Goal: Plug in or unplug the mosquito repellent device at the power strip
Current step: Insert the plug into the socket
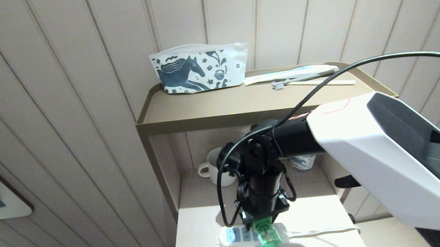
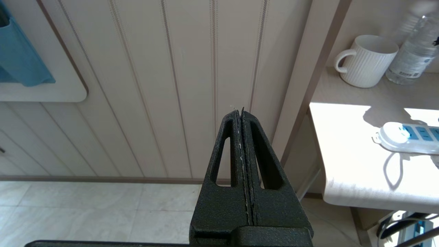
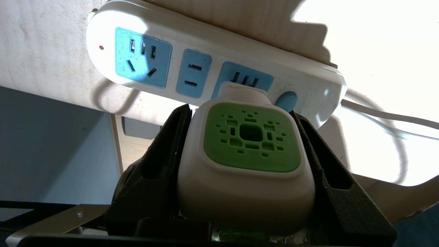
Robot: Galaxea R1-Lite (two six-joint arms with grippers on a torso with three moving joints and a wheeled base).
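Clamping the mosquito repellent device (image 3: 246, 161) by its white sides in our right gripper (image 3: 245, 164), its plug at the power strip (image 3: 212, 65) socket, we should move it straight along the pins without rocking, left gripper (image 2: 242, 118) parked, pressed together.

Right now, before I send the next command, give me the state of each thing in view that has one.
Mosquito repellent device: clamped between the right gripper's fingers, at the power strip's third socket face.
Power strip: flat on the table, first two socket faces free, cord attached.
Right gripper: shut on the device.
Left gripper: shut, empty, off the table's side.
Mug: upright.
Pouch: upright on the top shelf.
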